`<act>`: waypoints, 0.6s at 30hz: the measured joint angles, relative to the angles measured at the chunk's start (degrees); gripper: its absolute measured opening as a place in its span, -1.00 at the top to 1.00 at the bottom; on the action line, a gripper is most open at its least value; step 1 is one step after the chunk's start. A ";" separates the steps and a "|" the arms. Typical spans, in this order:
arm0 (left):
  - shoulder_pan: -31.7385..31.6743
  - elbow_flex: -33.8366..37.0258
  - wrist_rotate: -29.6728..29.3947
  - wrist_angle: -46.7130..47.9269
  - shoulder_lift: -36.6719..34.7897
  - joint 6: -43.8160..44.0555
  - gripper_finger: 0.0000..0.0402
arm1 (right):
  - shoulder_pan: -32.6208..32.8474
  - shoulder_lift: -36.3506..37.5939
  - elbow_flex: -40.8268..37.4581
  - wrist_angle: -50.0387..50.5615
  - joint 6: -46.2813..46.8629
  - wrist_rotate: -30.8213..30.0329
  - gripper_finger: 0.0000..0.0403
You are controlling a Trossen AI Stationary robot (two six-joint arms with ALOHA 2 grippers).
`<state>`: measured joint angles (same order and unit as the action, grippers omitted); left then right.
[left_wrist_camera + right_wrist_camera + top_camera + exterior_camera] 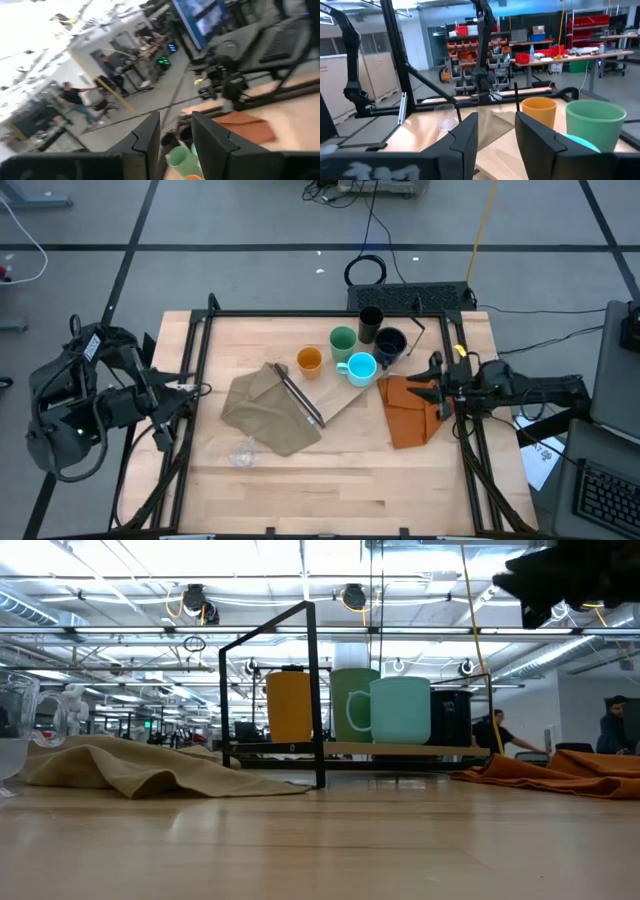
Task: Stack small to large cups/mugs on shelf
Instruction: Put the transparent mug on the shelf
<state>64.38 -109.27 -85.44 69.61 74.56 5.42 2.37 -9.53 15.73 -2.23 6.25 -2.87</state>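
Tiny clear cup (pixel 241 452) beside olive cloth (pixel 268 410)

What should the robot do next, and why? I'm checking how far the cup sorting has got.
Probably send the left claw toward the tiny clear cup. It alone sits off the shelf, on the bare table near the olive cloth, nearer the left arm. The orange cup, green cup and cyan mug already stand on the board.
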 joint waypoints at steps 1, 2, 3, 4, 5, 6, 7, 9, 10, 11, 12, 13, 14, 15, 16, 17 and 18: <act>0.00 0.00 1.59 1.74 0.00 2.21 0.44 | 0.00 -0.39 -0.94 -1.42 0.35 0.02 0.40; -0.04 0.00 3.32 3.60 0.00 4.89 0.44 | 0.00 -0.72 -1.64 -2.79 0.64 0.04 0.40; -0.21 0.00 5.11 5.58 0.00 7.79 0.44 | 0.00 -1.05 -2.14 -4.20 0.71 0.07 0.40; -0.61 0.00 6.96 7.65 0.00 10.63 0.44 | 0.00 -1.34 -2.41 -5.17 0.64 0.07 0.40; -1.10 0.00 8.83 9.93 0.00 13.63 0.44 | 0.00 -1.65 -2.60 -6.16 0.60 0.08 0.40; -1.73 0.00 10.67 12.37 0.02 16.83 0.44 | 0.00 -1.98 -2.73 -6.69 0.56 0.09 0.40; -2.36 0.00 12.70 14.78 0.04 20.03 0.44 | 0.00 -2.30 -2.82 -6.98 0.52 0.10 0.40; -3.79 0.00 18.53 19.53 0.10 26.87 0.44 | 0.00 -2.78 -2.82 -7.44 0.58 0.11 0.40; -4.76 0.10 22.50 20.76 0.12 30.03 0.44 | 0.00 -2.92 -2.82 -7.56 0.58 0.12 0.40; -6.11 0.77 26.07 20.18 0.04 31.99 0.44 | 0.00 -3.04 -2.82 -7.53 0.58 0.11 0.40; -7.63 1.75 29.82 19.86 -0.15 32.57 0.44 | 0.00 -3.31 -2.82 -7.50 0.73 0.13 0.40; -9.01 2.67 33.21 20.07 -0.04 33.18 0.44 | 0.00 -3.55 -2.82 -7.46 1.12 0.13 0.40; -10.35 3.81 35.91 20.16 0.10 34.67 0.44 | 0.00 -3.76 -2.82 -7.46 1.49 0.15 0.40; -11.62 5.52 38.60 20.16 0.11 36.11 0.44 | 0.00 -3.99 -2.82 -7.47 1.72 0.15 0.40; -13.06 7.65 41.36 20.30 -0.14 36.81 0.44 | 0.00 -4.26 -2.82 -7.49 1.88 0.15 0.40; -14.54 9.84 44.14 20.44 -0.39 37.25 0.44 | 0.00 -4.56 -2.82 -7.47 1.98 0.15 0.40; -16.08 11.88 46.64 20.53 -0.51 37.97 0.44 | 0.00 -4.93 -2.82 -7.46 2.04 0.15 0.40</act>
<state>48.30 -97.39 -38.80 90.14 74.06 43.40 2.37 -14.46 12.91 -9.69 8.29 -2.72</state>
